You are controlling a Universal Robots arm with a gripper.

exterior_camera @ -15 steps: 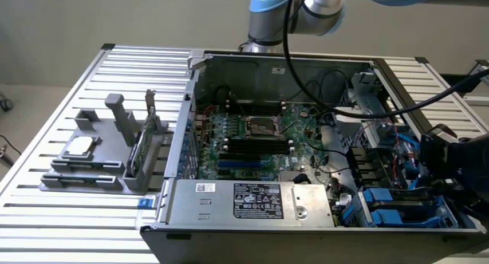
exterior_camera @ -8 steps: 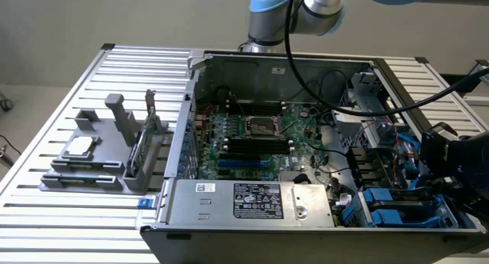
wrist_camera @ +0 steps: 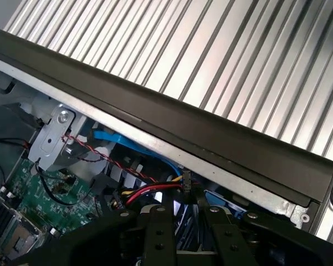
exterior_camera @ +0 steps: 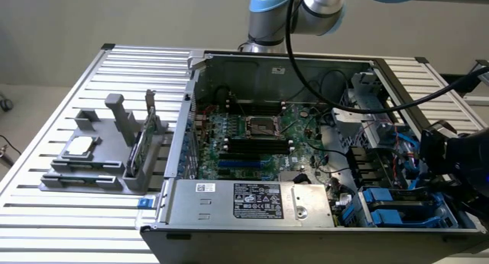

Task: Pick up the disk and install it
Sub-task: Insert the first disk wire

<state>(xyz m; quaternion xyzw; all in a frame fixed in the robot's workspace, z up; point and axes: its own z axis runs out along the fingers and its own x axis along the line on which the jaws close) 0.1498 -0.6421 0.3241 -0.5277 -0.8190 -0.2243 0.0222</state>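
My gripper (exterior_camera: 452,171) hangs low over the right side wall of the open computer case (exterior_camera: 275,63), at the exterior view's right, just above the drive bays. Blue plastic carriers (exterior_camera: 391,209) sit in those bays at the case's front right corner. The disk is hidden; I make out no silver drive body under or beside the gripper. In the wrist view the gripper (wrist_camera: 191,235) points down inside the case wall (wrist_camera: 172,130), close to a bit of blue plastic (wrist_camera: 222,199) and a bundle of red, yellow and black wires (wrist_camera: 147,191).
The motherboard (exterior_camera: 252,141) fills the case floor, and the power supply (exterior_camera: 252,201) lies along the front. A grey fixture (exterior_camera: 91,161) on the slatted table (exterior_camera: 46,212) holds a small silver chip (exterior_camera: 80,146) and an upright card (exterior_camera: 145,141). Black cables (exterior_camera: 306,75) hang over the case.
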